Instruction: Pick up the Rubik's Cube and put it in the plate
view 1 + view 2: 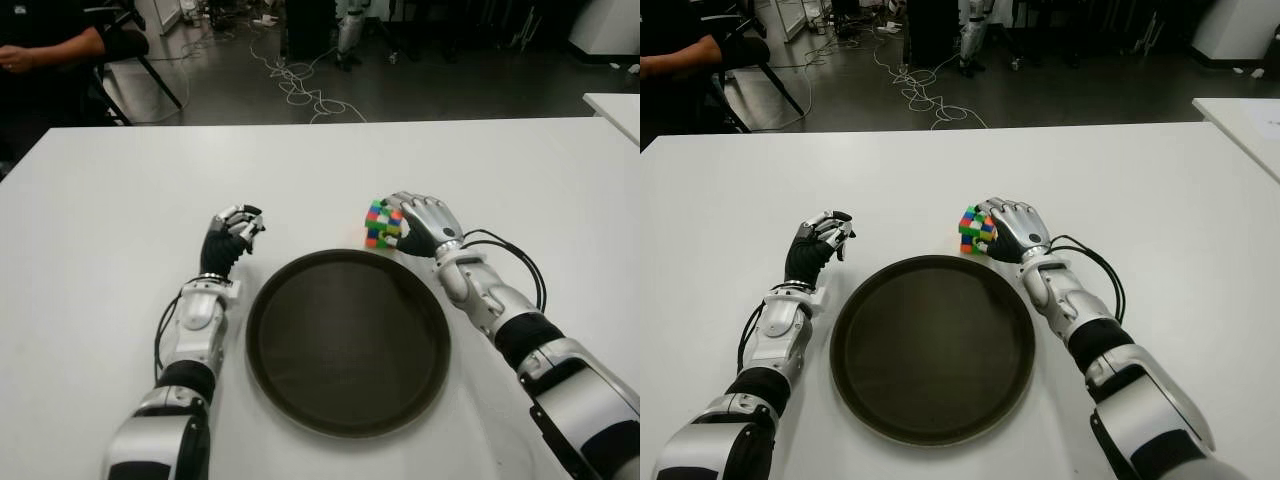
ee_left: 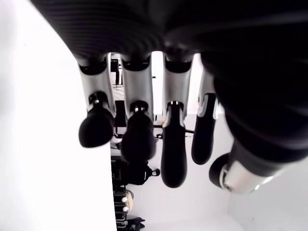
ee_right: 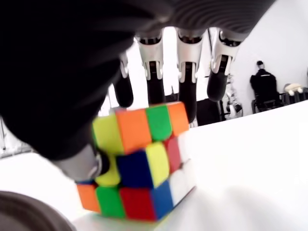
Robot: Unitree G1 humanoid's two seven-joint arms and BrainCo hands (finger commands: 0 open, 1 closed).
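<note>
The Rubik's Cube [image 1: 379,222] is a small multicoloured cube just beyond the far right rim of the round dark plate [image 1: 348,340], which lies on the white table [image 1: 120,200]. My right hand [image 1: 402,226] is wrapped around the cube from its right side. In the right wrist view the cube [image 3: 139,163] is tilted, with the thumb against one face and the fingers [image 3: 187,94] curved over its far top edge. My left hand [image 1: 238,228] shows beside the plate's left rim, loosely bent fingers [image 2: 137,139] holding nothing.
A person's arm [image 1: 45,50] and a chair show at the far left behind the table. Cables [image 1: 300,85] lie on the dark floor beyond the far edge. A second white table [image 1: 615,105] stands at the right.
</note>
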